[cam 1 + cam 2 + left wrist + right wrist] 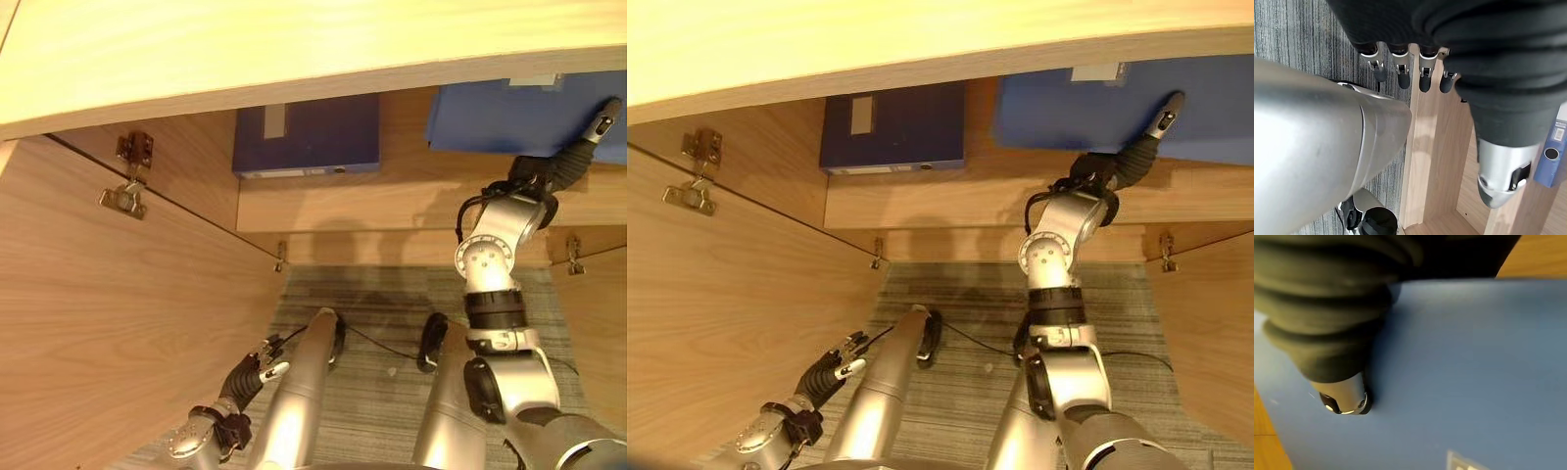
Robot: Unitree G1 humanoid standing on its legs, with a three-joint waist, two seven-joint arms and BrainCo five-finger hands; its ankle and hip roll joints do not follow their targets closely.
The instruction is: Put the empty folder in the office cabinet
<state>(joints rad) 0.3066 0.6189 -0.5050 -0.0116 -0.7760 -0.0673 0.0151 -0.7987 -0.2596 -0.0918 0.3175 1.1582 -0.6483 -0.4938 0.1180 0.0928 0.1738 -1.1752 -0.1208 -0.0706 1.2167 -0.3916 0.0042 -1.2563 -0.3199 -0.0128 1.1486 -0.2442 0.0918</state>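
Folder [1087, 113] under right hand [1156, 127], white label, print unreadable

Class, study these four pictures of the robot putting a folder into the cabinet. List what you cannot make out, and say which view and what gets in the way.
- Right hand: its fingers, hidden in the right wrist view by the light blue folder, so its grip is unclear.
- Light blue folder: its top, hidden by the cabinet top in both eye views.
- Dark blue folder: its top too, and its label is too small to read.
- Left hand: hangs low, holding nothing.
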